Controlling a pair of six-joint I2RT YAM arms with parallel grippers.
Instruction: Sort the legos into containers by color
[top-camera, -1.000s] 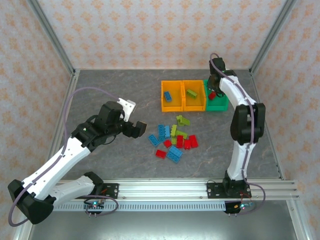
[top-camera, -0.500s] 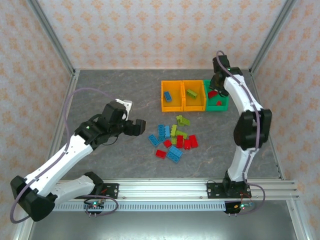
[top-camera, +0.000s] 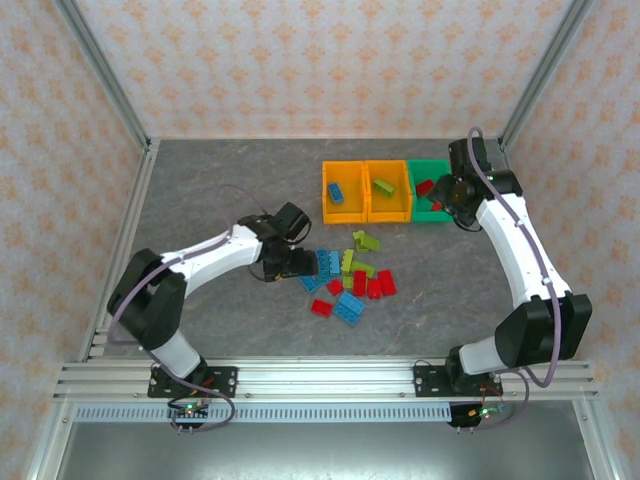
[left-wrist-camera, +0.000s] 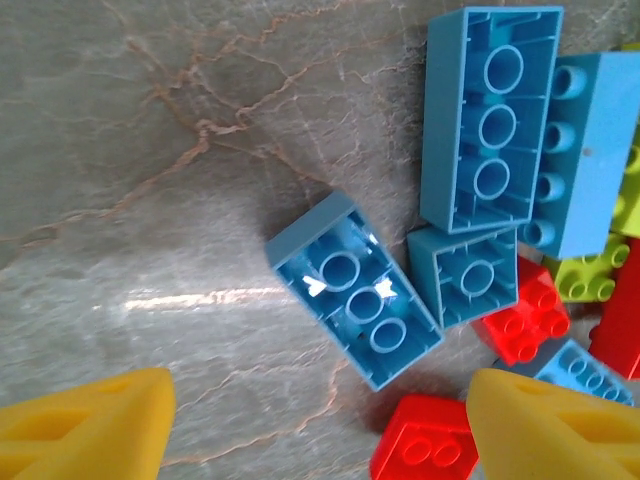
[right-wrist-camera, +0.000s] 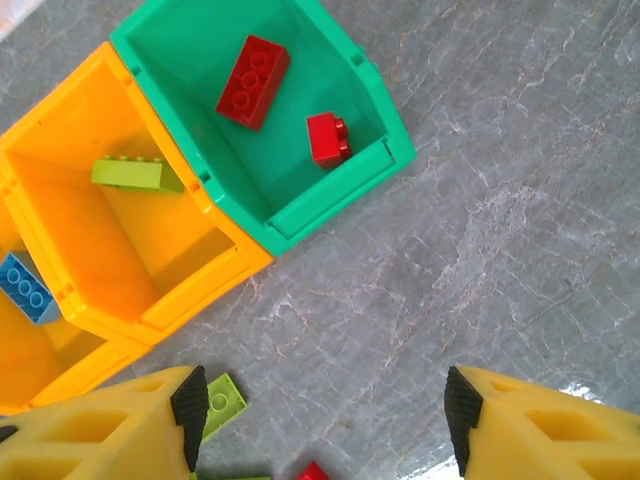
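Note:
The legos lie in a loose pile (top-camera: 345, 275) of light blue, lime green and red bricks at mid-table. My left gripper (top-camera: 293, 265) hangs open at the pile's left edge. In the left wrist view its jaws (left-wrist-camera: 320, 440) flank bare table, with an upside-down blue brick (left-wrist-camera: 352, 300) just ahead and a red brick (left-wrist-camera: 425, 450) by the right finger. The green container (right-wrist-camera: 330, 195) holds two red bricks (right-wrist-camera: 252, 68). One orange container (right-wrist-camera: 200, 290) holds a lime brick (right-wrist-camera: 137, 173); the other (top-camera: 345, 217) holds a blue brick (right-wrist-camera: 22, 288). My right gripper (right-wrist-camera: 320, 430) is open and empty over bare table beside the green container (top-camera: 432, 215).
The three containers stand side by side at the back, behind the pile. A lime brick (right-wrist-camera: 222, 400) lies near my right gripper's left finger. Bare grey table stretches to the left, and metal frame posts and patterned walls enclose the table.
My left arm swung right and down to the pile's edge, its jaws narrowing slightly. My right gripper opened, left a red brick in the green container and drew away to the right.

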